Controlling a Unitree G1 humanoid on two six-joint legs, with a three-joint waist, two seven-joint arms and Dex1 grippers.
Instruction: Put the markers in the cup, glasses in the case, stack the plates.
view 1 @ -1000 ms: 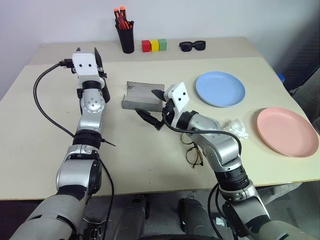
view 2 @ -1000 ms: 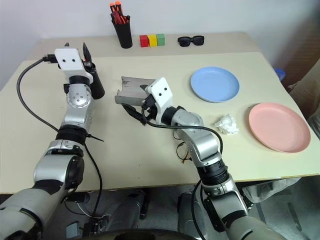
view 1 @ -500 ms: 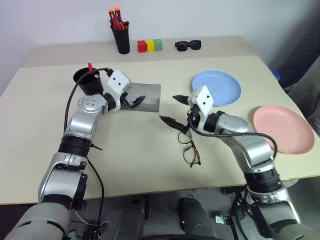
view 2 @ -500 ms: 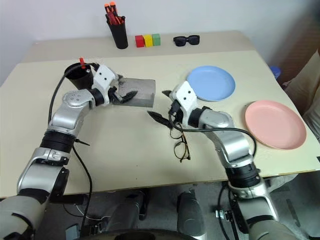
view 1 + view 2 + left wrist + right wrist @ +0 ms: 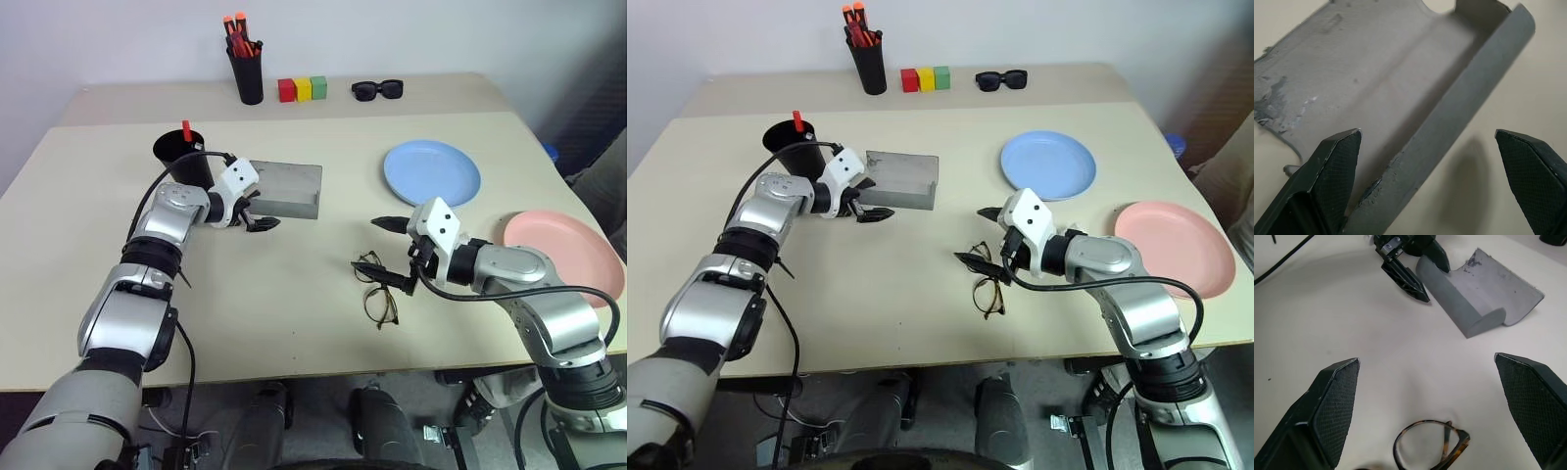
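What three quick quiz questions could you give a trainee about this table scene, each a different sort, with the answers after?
1. True or false: the glasses already lie inside the case.
2. Which gripper is nearest the case? A) left gripper B) right gripper
3. Fill in: a red marker stands in the black ____.

Key:
1. False. They lie on the table, apart from the open case.
2. A. Its open fingers are at the case's near edge; the right gripper, also open, is by the glasses.
3. cup
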